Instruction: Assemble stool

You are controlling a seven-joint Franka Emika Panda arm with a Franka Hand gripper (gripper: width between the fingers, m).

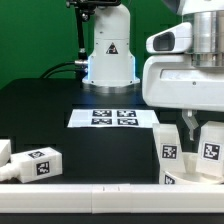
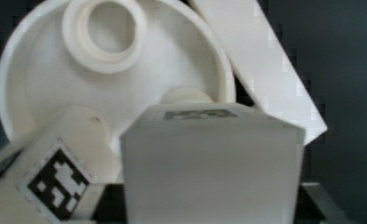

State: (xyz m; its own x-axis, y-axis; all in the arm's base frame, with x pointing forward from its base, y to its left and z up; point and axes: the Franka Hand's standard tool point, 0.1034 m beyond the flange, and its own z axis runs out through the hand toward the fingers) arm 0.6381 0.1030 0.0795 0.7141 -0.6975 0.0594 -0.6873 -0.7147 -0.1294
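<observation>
Two legs sit at the exterior view's left. Leg 1 point(image 1: 35, 163) lies on its side on the table point(image 1: 50, 110), tag facing front. Leg 2 point(image 1: 4, 152) is just beside it, cut by the frame edge. Both are near the front rail point(image 1: 90, 190). The marker board point(image 1: 113, 117) lies mid-table, in front of the robot base point(image 1: 110, 55).

The gripper point(image 1: 190, 135) is low at the exterior view's right, around the right one of two tagged white parts point(image 1: 168, 151) point(image 1: 210, 152). In the wrist view a tagged white part blocks much of the frame, most likely held in the jaws. The seat point(image 2: 55, 95) is directly behind this part, ring socket point(image 2: 109, 40) visible. A tagged leg point(image 2: 55, 185) overlaps the seat's edge.
</observation>
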